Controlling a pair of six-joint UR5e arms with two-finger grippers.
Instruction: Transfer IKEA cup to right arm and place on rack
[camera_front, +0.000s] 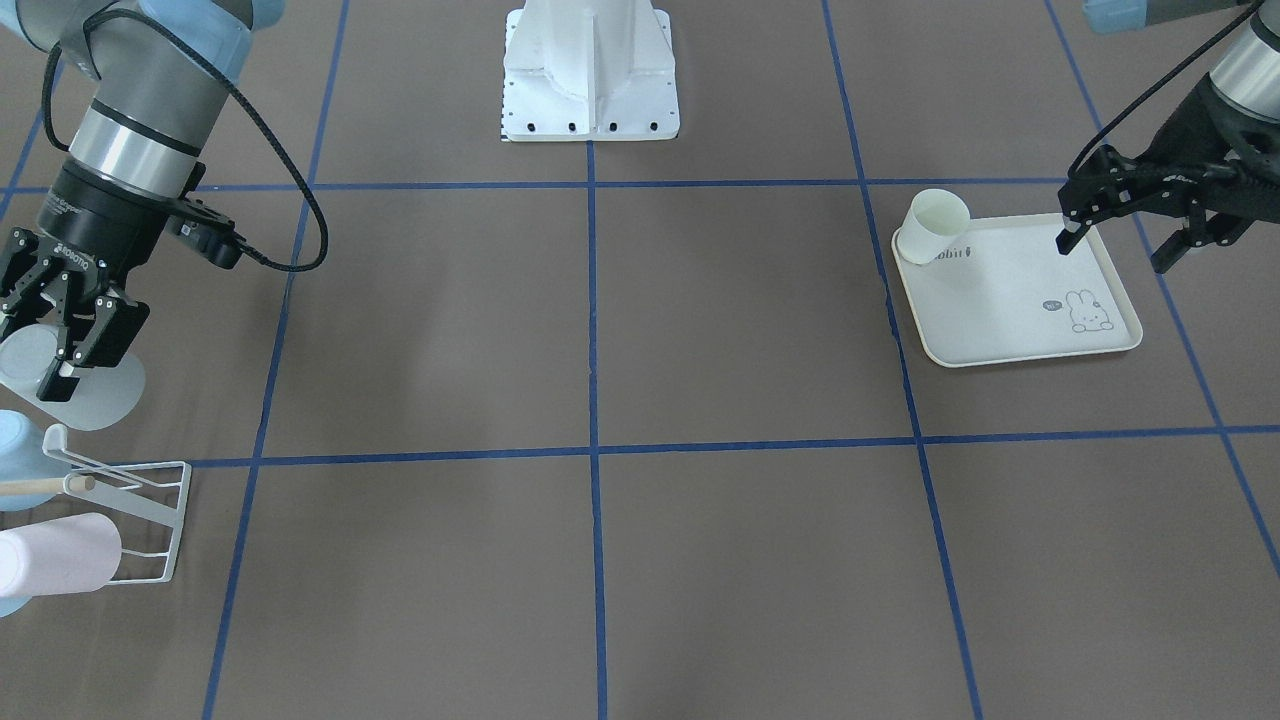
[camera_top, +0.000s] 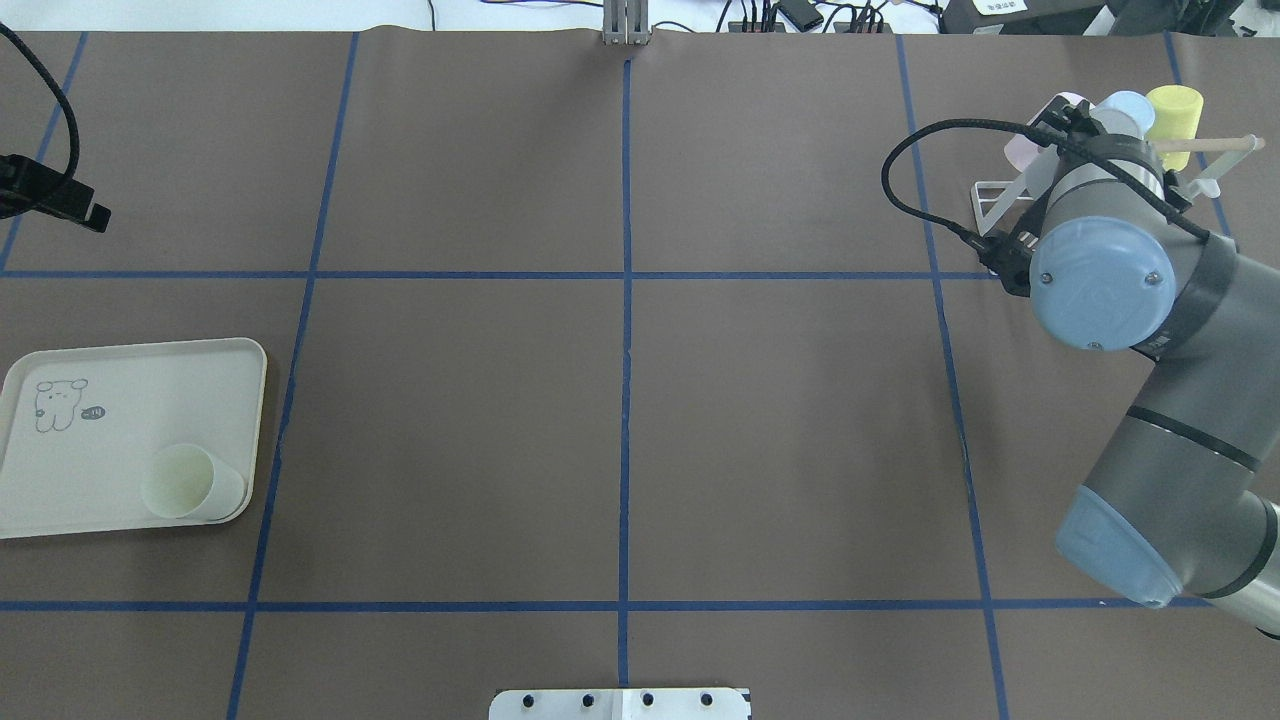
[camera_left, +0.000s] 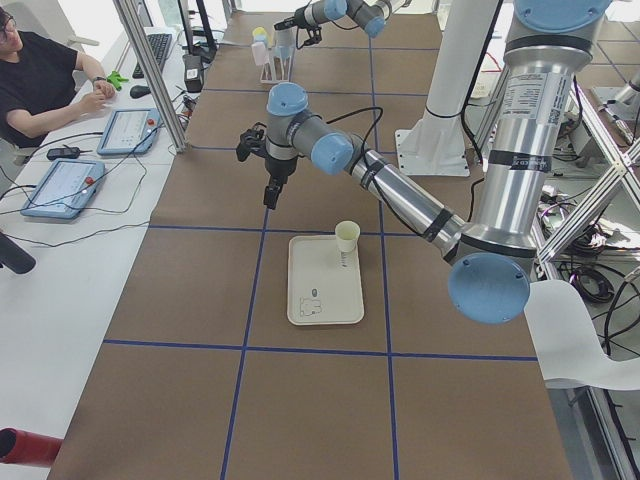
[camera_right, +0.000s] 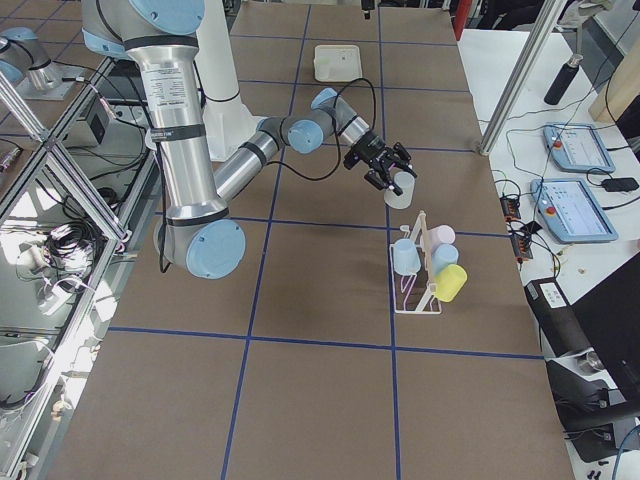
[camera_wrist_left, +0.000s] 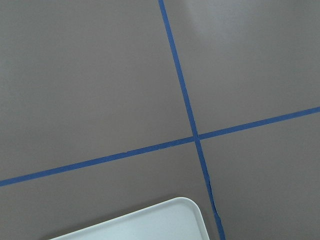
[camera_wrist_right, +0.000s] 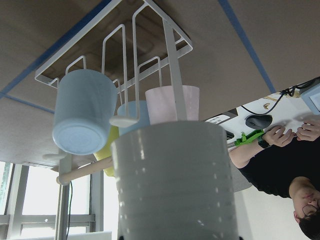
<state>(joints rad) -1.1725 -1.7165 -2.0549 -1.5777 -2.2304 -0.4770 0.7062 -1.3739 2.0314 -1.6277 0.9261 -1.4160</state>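
White "ROBOTIQ" lettering runs along the black body of the right gripper (camera_front: 40, 350). Other small white print, on its collar and on the left gripper (camera_front: 1115, 250), is too small to read. The cream tray (camera_front: 1010, 320) carries a line-drawn rabbit with a speech bubble, and a short printed word that is partly hidden by a cream cup (camera_front: 935, 225) and cannot be read for sure.

The right arm reaches out to the robot's right, its wrist tipped forward and down. Its jaws are clamped on the sides of the IKEA cup (camera_front: 100, 395), a pale grey, faintly ribbed cup held off the table. Just beyond these jaws, and apart from the held cup, stands the white wire rack (camera_front: 150, 520). The rack has a wooden rod (camera_front: 40, 487) across it. A blue cup (camera_wrist_right: 82, 112), a pink cup (camera_wrist_right: 187, 102) and a yellow cup (camera_wrist_right: 107, 150) hang on its prongs.

The left arm stretches low and long across the table, its wrist bent so the jaws point down. They are spread wide with nothing between them, raised above the table by one edge of the tray. The cream cup stands upright in a tray corner, well apart from these jaws.
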